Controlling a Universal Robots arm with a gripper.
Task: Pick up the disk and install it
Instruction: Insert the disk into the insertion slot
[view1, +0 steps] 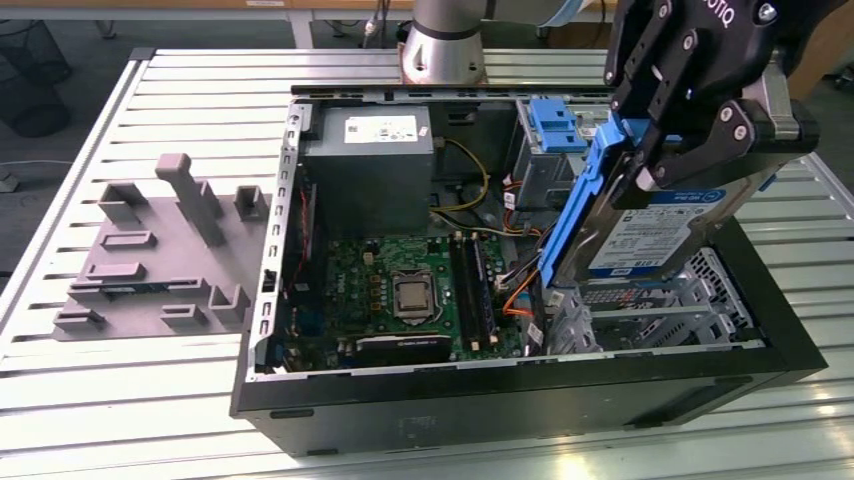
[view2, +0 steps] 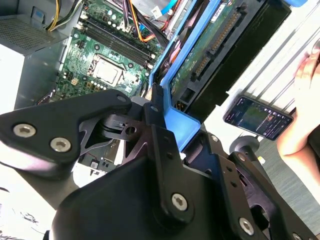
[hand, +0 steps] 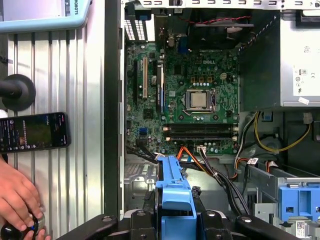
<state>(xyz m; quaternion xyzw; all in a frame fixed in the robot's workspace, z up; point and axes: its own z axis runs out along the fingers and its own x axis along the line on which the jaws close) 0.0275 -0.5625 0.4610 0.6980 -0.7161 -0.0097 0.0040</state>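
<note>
Blue plastic frames the disk (view1: 657, 225), which our gripper (view1: 667, 140) holds clenched by its upper edge, label side toward the exterior view's camera. We keep it nearly upright, tilted slightly, over the drive cage (view1: 654, 305) at the exterior view's right end of the open computer case (view1: 534, 395), probably so its lower end can drop into the bay; whether it touches the cage we cannot tell. A spare blue bracket (view1: 554, 125) sits deeper inside. Beside the case, a person's hand (hand: 17, 197) rests near a phone (hand: 32, 131).
</note>
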